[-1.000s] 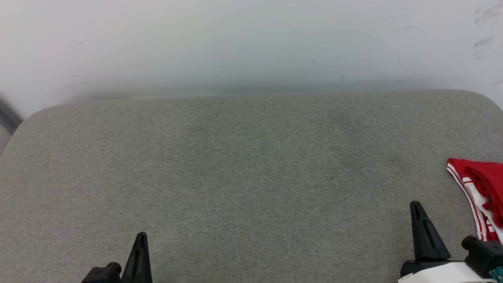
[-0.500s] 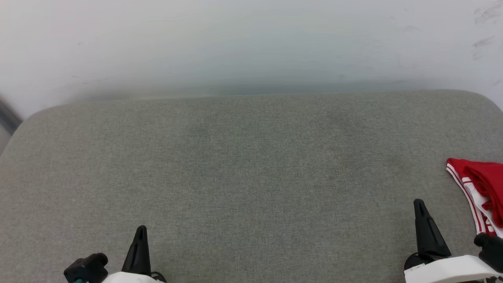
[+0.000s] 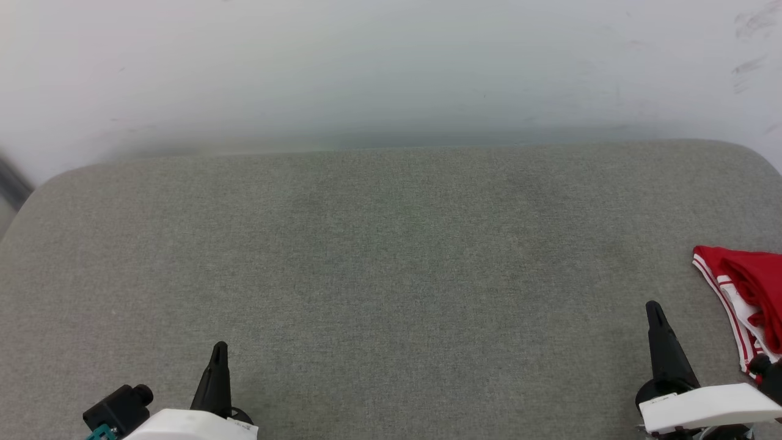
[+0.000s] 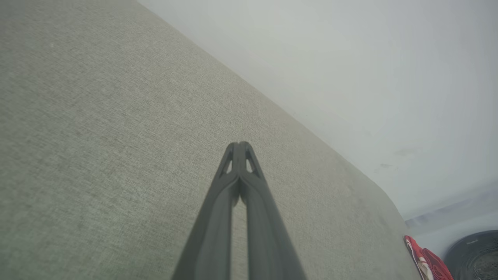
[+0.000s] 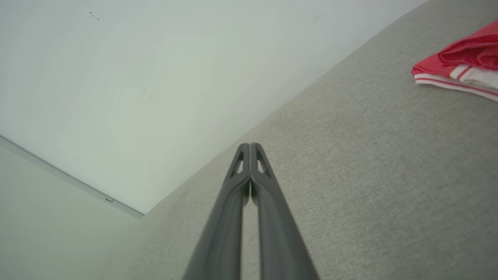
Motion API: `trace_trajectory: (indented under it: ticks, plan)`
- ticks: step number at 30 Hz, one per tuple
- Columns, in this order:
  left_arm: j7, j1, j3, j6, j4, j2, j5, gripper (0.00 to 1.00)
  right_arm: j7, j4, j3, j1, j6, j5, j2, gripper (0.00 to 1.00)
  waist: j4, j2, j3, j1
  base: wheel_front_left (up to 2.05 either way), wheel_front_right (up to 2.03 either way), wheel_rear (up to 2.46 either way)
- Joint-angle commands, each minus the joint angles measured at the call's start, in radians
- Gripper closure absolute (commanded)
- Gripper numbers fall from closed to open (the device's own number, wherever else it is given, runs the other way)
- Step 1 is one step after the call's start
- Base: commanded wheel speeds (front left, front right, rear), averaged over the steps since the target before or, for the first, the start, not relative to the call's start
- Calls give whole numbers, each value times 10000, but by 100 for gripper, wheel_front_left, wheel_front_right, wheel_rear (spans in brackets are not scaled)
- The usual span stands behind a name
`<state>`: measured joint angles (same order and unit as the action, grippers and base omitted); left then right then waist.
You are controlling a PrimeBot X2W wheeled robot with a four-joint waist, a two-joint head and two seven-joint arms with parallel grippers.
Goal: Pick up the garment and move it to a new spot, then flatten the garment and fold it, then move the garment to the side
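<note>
**Red jersey on grey-green fabric**

The garment [image 3: 754, 278] at the right edge is bright red, with white panels and thin red-and-white stripes along its border. The table top under it is a muted grey-green weave, evenly flecked, with no print. The wall [image 3: 391, 61] beyond is pale grey-white with a few dark scuffs at the far right. The left gripper [image 3: 219, 354] and right gripper [image 3: 655, 311] are matt black — their arm casings white.

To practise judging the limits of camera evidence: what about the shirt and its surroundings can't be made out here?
Head view: the shirt is cut off by the right edge, its near end behind the right arm.
Right wrist view: the right edge cuts it too; its full shape is unknown.
Left wrist view: it is tiny at the bottom edge; a dark round thing beside it is blurred and cut off.
</note>
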<state>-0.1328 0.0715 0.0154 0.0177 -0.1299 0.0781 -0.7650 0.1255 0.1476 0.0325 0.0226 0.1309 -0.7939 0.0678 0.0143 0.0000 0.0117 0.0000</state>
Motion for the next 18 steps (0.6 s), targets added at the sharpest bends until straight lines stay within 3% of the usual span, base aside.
trace_trajectory:
  ticks: [1,18]
  plan:
    - [46,-218,-73,74,67,41,-245,100,-37,-64,28,-237,0,-262,100,100,-1,0,0,0,0,0,0]
    - [560,-645,-235,363,-227,77,-2542,100,-560,197,113,-554,0,-2445,124,100,-29,0,-17,0,0,0,0]
